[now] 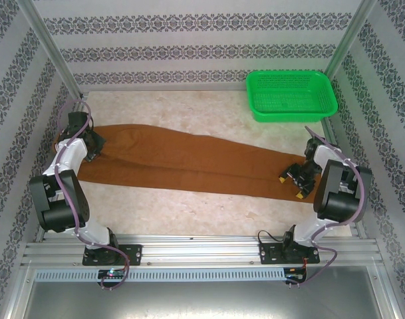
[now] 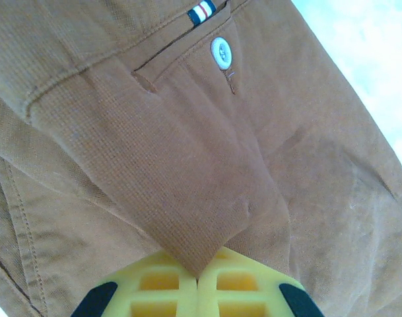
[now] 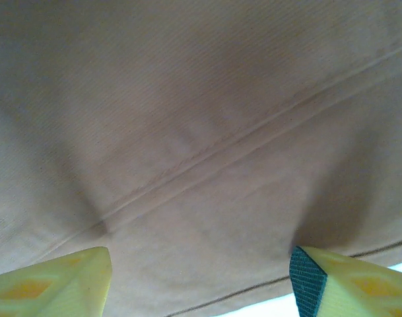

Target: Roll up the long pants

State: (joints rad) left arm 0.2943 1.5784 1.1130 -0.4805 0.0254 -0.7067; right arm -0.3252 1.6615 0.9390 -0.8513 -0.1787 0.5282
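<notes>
Long pants: rust-brown, laid flat at full length across the table, waist end to the left, leg hems to the right. No roll begun; the whole task remains.
Left gripper: at the waist end, near a white button; fingers pressed together, apparently pinching a fold of cloth.
Right gripper: at the hem end; fingers spread above the fabric, holding nothing.
Green basket: far right, apart from the pants.

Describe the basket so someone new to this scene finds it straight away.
Start at the pale marbled table, crossed left to right by the rust-brown long pants. In its far right corner, apart from the cloth, sits the basket: bright green mesh plastic, rectangular, the only container.
</notes>
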